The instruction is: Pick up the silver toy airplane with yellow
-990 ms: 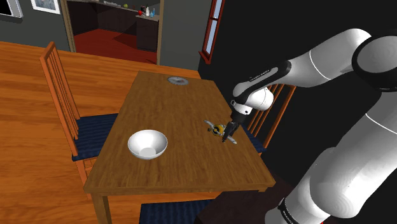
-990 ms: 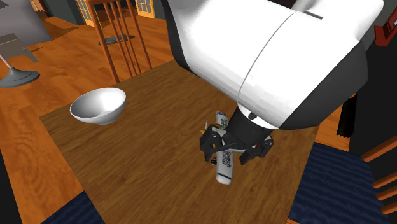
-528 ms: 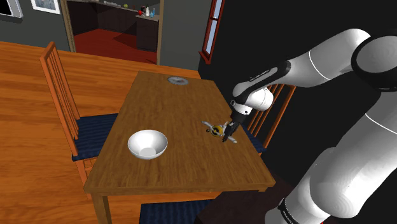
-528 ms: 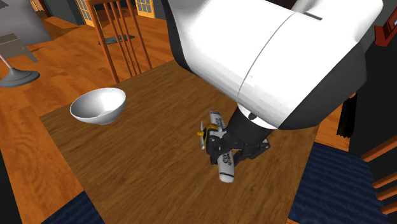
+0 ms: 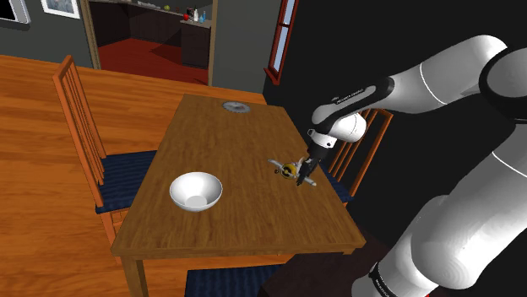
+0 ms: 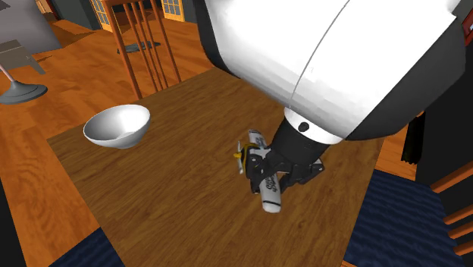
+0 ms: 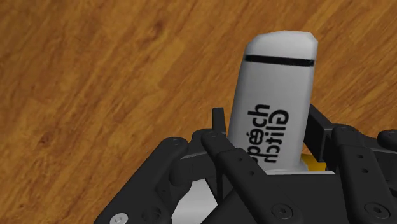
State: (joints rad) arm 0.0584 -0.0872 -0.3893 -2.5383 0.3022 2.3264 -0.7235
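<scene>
The toy airplane (image 5: 289,169) is silvery white with yellow near its nose and lies across the wooden table (image 5: 228,143), toward the table's right edge in the shoulder view. My black gripper (image 5: 301,175) comes down on it from the right and is shut on its body. In the second exterior view the gripper (image 6: 274,173) clasps the airplane (image 6: 268,200) at its middle, with the wings sticking out on both sides. In the wrist view a white wing with black lettering (image 7: 273,108) stands up between the two fingers (image 7: 219,149), and a bit of yellow shows by the other finger.
A white bowl (image 5: 196,191) sits nearer the table's front, also seen as the bowl (image 6: 117,125). A small grey disc (image 5: 236,106) lies at the far end. Wooden chairs with blue cushions stand on the left (image 5: 84,118) and behind the gripper (image 5: 365,139).
The fingers closed onto the airplane, which turned and shifted slightly toward the bowl. The arm's upper part has risen a little.
</scene>
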